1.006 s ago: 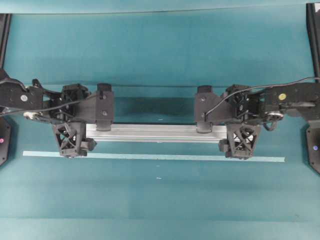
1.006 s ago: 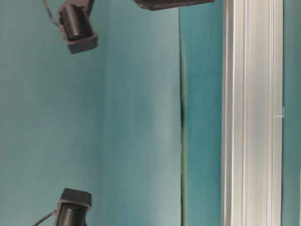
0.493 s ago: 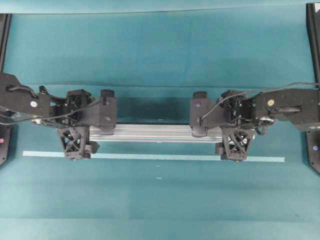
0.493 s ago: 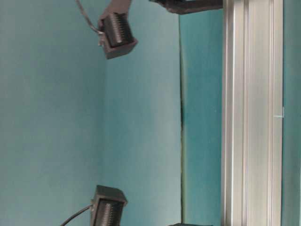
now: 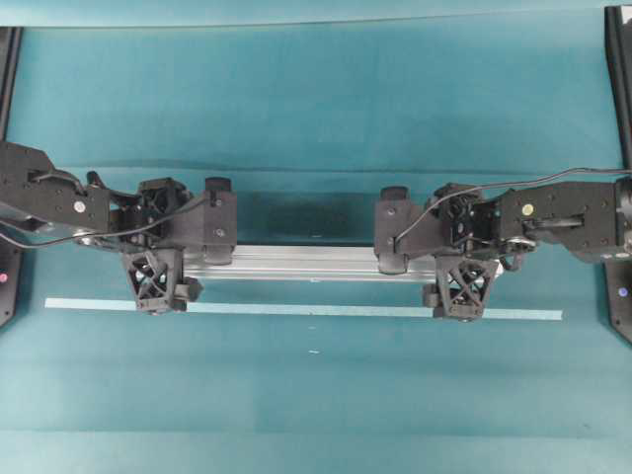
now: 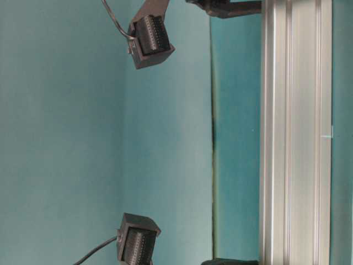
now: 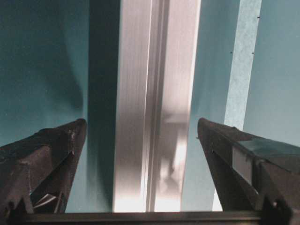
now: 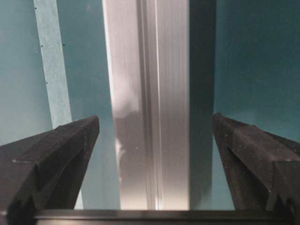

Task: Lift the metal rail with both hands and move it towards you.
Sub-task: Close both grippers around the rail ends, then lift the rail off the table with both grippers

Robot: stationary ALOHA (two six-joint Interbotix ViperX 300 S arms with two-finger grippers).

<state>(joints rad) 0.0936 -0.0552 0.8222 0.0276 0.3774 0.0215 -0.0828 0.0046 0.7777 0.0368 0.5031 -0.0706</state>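
Overhead view: straight down, far, takes in both arms. Table-level view: low, close, turned sideways. Each wrist view: close, looking along its wide-apart jaws. All four share the metal rail, lying between the jaws

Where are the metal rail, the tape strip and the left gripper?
metal rail (image 5: 306, 263): overhead view, middle of its grooved top.
tape strip (image 5: 326, 310): overhead view, mid-length of the pale strip.
left gripper (image 7: 140, 154): left wrist view, midway between open fingertips.
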